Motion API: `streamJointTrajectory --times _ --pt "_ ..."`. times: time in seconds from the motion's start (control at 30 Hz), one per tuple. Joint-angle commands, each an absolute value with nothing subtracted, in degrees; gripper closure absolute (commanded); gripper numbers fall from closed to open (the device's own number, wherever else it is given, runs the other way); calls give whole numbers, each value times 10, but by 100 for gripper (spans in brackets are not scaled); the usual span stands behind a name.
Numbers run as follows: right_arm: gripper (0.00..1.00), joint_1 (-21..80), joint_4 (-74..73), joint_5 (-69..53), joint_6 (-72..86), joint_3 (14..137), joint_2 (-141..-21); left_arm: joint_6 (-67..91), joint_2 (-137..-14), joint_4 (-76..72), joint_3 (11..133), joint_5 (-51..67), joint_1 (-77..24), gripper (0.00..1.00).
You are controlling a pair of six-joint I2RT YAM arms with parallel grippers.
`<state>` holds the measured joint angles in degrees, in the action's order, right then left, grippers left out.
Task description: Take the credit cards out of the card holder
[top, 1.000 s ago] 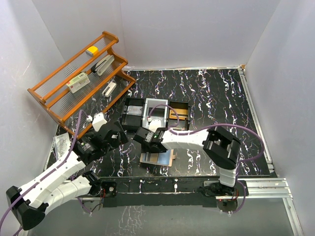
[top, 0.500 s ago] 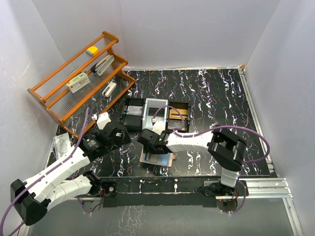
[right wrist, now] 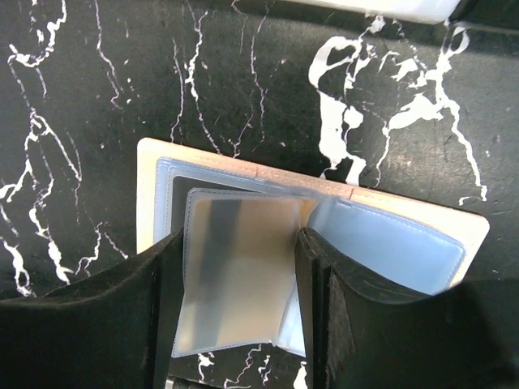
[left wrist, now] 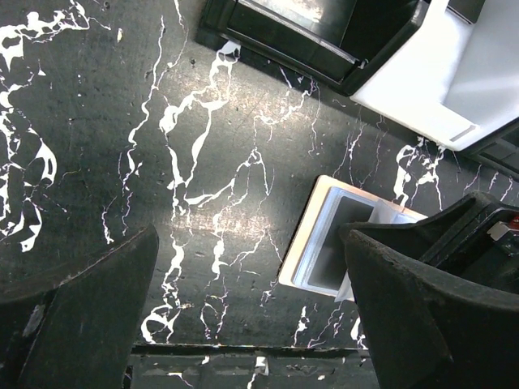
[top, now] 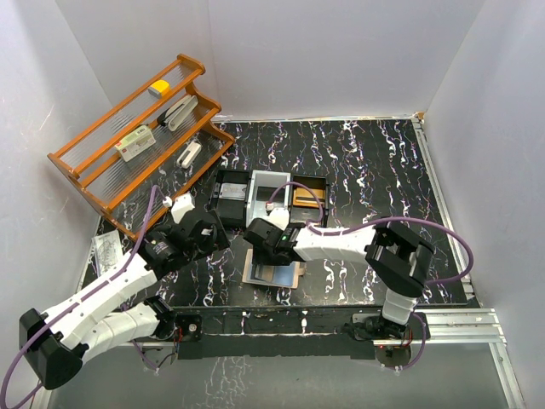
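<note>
Table (top: 375,170) front edge: card holder (top: 274,274) open flat, right gripper (right wrist: 239,243) above, fingers flanking a raised clear sleeve (right wrist: 235,275), clamped or not unclear. Left gripper (left wrist: 247,243) just beside, fingers wide apart. Likely step: sleeve access; next: pinch card edge, pull, pin holder.
</note>
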<state>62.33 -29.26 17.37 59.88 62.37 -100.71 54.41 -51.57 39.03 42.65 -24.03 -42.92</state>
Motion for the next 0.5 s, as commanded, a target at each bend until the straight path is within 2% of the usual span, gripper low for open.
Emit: streamJointTrajectory --times 0.0,0.2,0.47 --pt "50 623 -272 141 594 609 -973 530 -508 377 423 -220 -427 2" --pt "50 612 -226 125 605 569 -933 499 -510 287 378 -111 -427 12" --pt "50 593 -175 89 615 518 -913 472 -534 78 279 130 -428 23"
